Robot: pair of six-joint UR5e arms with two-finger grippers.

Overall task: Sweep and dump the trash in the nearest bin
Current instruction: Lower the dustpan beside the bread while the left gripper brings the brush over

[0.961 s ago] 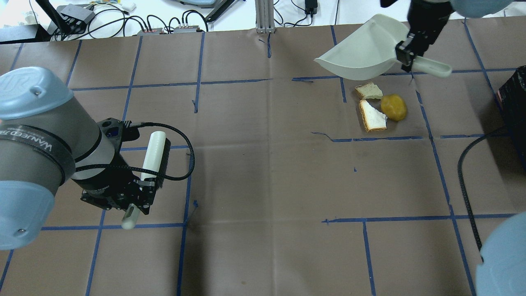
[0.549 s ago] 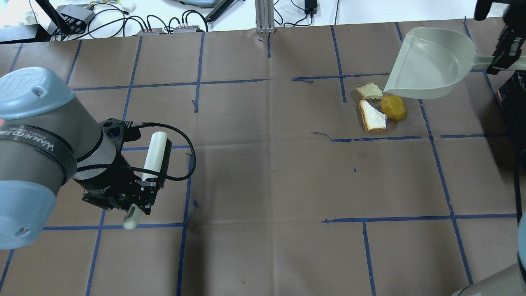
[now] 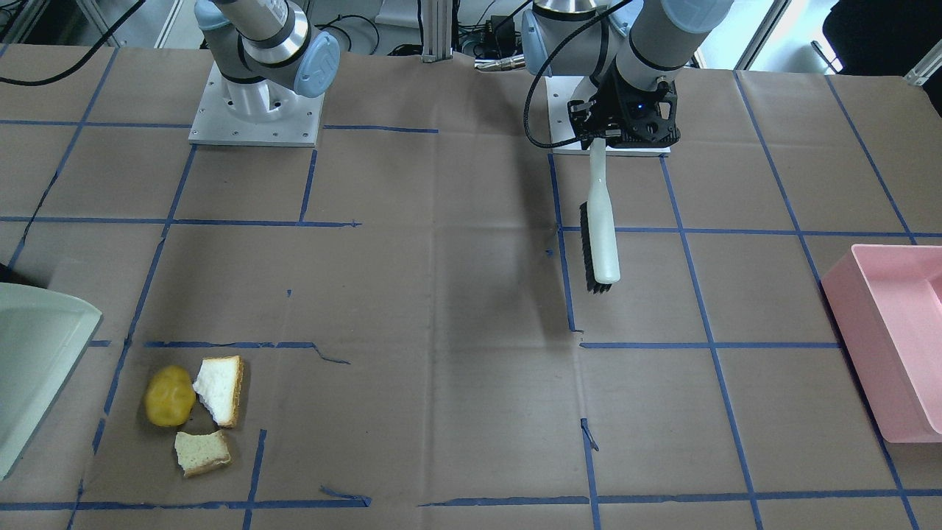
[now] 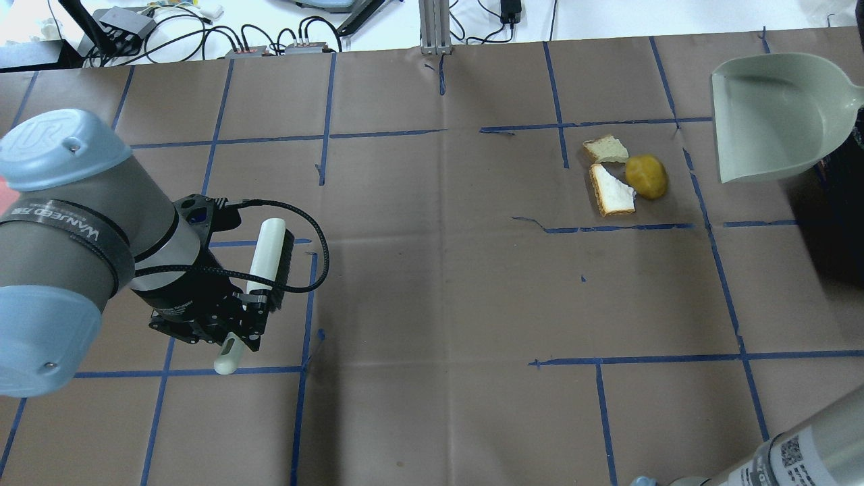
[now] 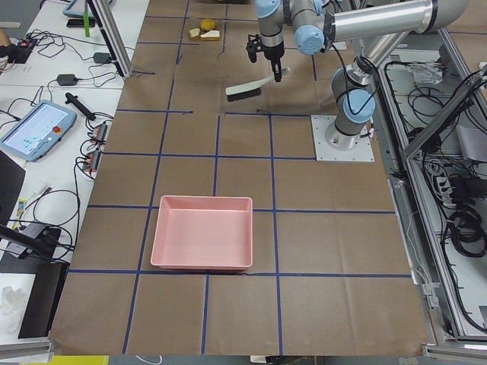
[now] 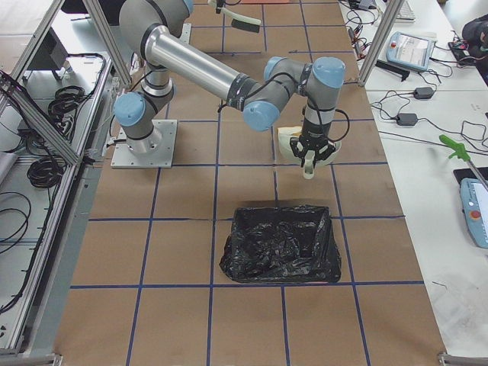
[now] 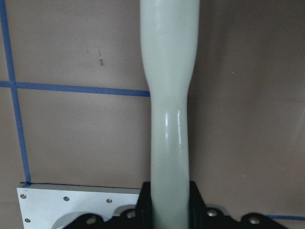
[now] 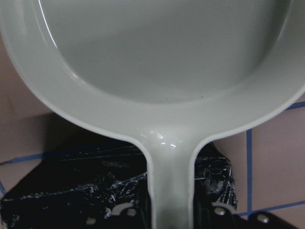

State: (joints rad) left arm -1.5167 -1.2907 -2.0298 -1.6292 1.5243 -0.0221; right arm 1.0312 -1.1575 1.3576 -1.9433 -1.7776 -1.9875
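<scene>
The trash lies on the brown table: a yellow potato-like lump [image 4: 646,177] and two bread pieces [image 4: 613,192] [image 4: 605,149], also in the front view [image 3: 169,396]. My right gripper [image 8: 171,210] is shut on the handle of an empty pale green dustpan [image 4: 776,115], held in the air to the right of the trash at the edge of a black bin [image 4: 837,202]. My left gripper [image 4: 246,307] is shut on the handle of a white brush [image 4: 268,255] with dark bristles, far left of the trash.
The black bag-lined bin [image 6: 280,244] stands at the table's right end, under the dustpan handle [image 8: 169,181]. A pink bin [image 3: 890,338] stands at the table's left end. Cables and devices lie beyond the far edge.
The dustpan has swung right, from above the trash to the black bin's edge, its mouth now turned towards the trash. My left arm with the brush has shifted slightly right.
</scene>
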